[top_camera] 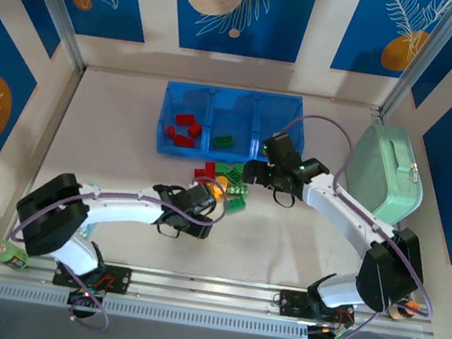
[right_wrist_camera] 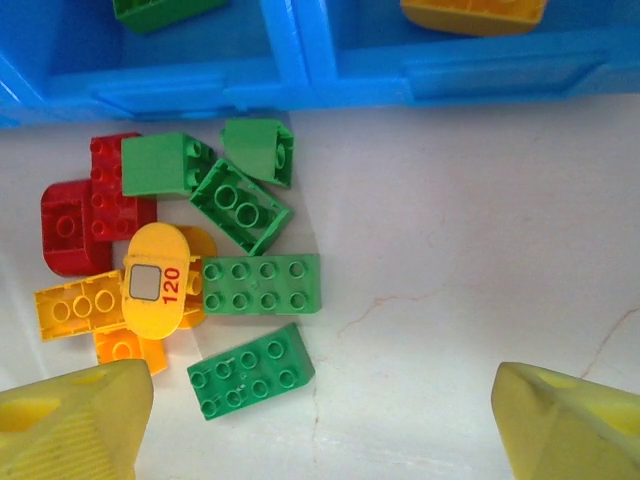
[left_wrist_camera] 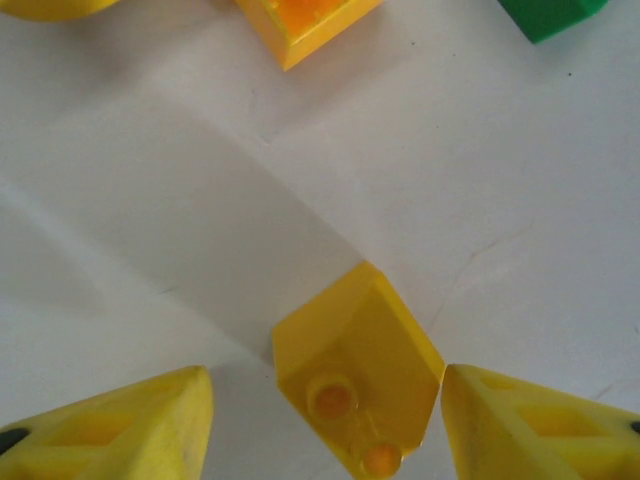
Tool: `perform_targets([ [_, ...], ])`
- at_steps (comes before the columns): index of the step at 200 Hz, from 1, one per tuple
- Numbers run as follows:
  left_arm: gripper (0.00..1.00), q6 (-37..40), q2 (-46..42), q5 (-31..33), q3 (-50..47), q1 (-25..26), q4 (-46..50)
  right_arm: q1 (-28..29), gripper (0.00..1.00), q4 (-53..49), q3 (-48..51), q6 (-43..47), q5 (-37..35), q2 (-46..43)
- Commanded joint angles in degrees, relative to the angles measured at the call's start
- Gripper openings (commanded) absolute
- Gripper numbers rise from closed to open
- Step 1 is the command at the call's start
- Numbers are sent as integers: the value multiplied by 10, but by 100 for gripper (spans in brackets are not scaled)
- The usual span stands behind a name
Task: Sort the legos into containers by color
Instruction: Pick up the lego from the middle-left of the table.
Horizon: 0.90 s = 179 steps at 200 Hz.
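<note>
The tray (top_camera: pixel 234 93) sat at the back of the table, and its fill explained the layout. Reds (top_camera: pixel 182 128) lay in its left compartment, a green (top_camera: pixel 223 142) in the middle one and a yellow (right_wrist_camera: pixel 475 12) in the right one. The unsorted pile (right_wrist_camera: pixel 200 260) lay just in front of the tray's middle and right compartments, so each carry, I judged, would be short. The pile mixed greens (right_wrist_camera: pixel 260 283), two reds (right_wrist_camera: pixel 85 215) and yellows, with a round yellow piece (right_wrist_camera: pixel 157 285) on top marked 120.

One yellow brick (left_wrist_camera: pixel 360 350) lay on its side a little farther from the tray than the pile, apart from the others. That seemed to be why the left arm had chosen it, as nothing crowded it.

The left pincer (left_wrist_camera: pixel 325 380) stood low over that brick with a finger on each side and the jaws about half spread. The right-hand finger (left_wrist_camera: pixel 540 430) was just beside the brick or touching it. The left-hand one (left_wrist_camera: pixel 130 430) was well short of it, so nothing was gripped yet.

The right pincer (right_wrist_camera: pixel 320 440) hung above the bare table beside the pile, near the tray's front wall. Its jaws were wide and held nothing. I took it to be waiting or lining up on a green.
</note>
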State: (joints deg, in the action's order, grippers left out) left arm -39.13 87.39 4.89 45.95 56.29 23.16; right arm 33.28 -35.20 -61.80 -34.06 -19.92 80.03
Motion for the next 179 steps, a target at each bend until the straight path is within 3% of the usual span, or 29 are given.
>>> perform_targets([
  [1,56,-15,29,-2,31,5,13,-21,88,13,27,-12,15,-34],
  [47,33,-23,82,-5,75,8,37,-61,88,21,75,-10,26,-95],
  [67,27,-18,93,1,97,11,51,-80,87,24,100,-13,28,-110],
  [117,26,27,99,30,201,5,91,-122,87,7,157,-50,28,-116],
  [179,24,117,199,25,447,-54,116,-125,86,5,219,-96,24,-151],
])
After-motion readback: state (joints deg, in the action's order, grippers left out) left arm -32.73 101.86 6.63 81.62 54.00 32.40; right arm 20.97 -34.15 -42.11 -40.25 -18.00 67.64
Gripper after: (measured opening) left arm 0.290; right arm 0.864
